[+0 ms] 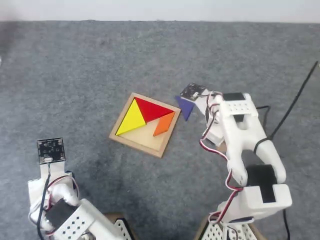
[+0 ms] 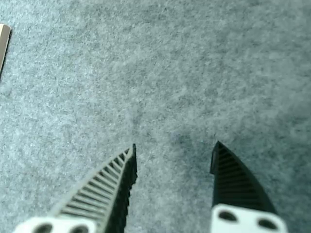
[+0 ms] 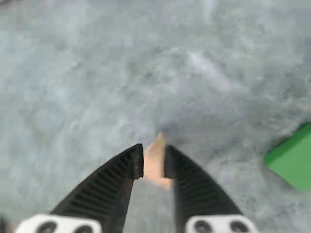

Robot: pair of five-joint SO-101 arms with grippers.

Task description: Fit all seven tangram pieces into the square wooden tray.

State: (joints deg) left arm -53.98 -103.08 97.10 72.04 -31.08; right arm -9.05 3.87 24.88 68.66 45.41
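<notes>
The square wooden tray (image 1: 161, 143) lies mid-table, tilted. It holds a yellow triangle (image 1: 131, 119), a red triangle (image 1: 152, 109) and an orange piece (image 1: 164, 124). Just right of the tray, my right gripper (image 1: 194, 102) is nearly shut at a small peach-coloured piece. The right wrist view shows a pale wood-coloured edge of that piece (image 3: 155, 160) between the right gripper (image 3: 153, 155) fingers, above the carpet. A green piece (image 3: 291, 162) lies on the carpet beside it. My left gripper (image 2: 172, 153) stands open over bare carpet at the near left, holding nothing.
Grey carpet covers the whole table. A corner of the tray (image 2: 4, 39) shows far off in the left wrist view. The left arm (image 1: 60, 210) sits at the near left, the right arm (image 1: 250, 150) at the near right.
</notes>
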